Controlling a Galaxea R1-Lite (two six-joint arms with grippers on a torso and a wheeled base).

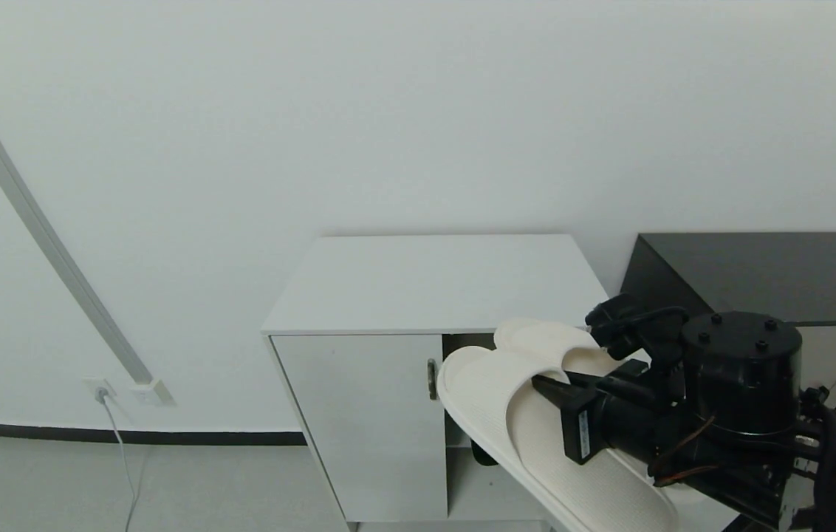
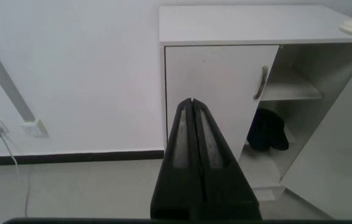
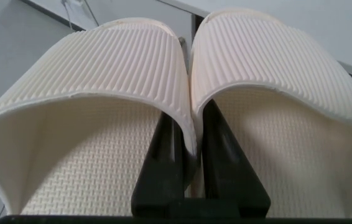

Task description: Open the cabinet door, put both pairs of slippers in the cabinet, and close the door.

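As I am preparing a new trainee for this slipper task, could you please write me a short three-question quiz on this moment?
1. True or false: the right gripper is shut on the white slippers.
2. Which door of the cabinet is shut? A) the left door B) the right door C) both
3. Fill in: the dark pair sits in the cabinet's ____ compartment, below the upper shelf.
Key: 1 true; 2 A; 3 middle.
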